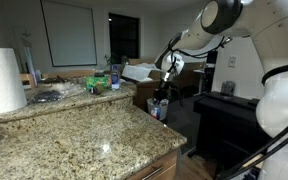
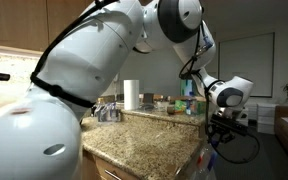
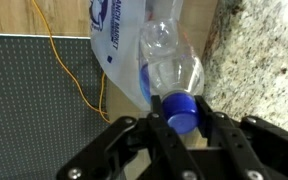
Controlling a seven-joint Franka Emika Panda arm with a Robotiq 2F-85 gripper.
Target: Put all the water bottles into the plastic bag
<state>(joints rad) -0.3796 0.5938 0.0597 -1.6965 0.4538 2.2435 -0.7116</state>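
As fingers (image 3: pixel 212 125) clamp one bottle (image 3: pixel 170 62), one bag (image 3: pixel 114 32) shows.

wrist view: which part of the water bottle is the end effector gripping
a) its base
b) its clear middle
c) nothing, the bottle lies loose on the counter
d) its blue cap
d: in the wrist view the end effector is shut on the water bottle, with the blue cap pinched between its fingers and the clear body pointing away.

The Panda arm (image 2: pixel 134 35) arches up and outward, wrist bent downward; its gripper (image 3: pixel 181 114) hangs low, jaws clamped on a water bottle (image 3: pixel 170 60) at its cap.
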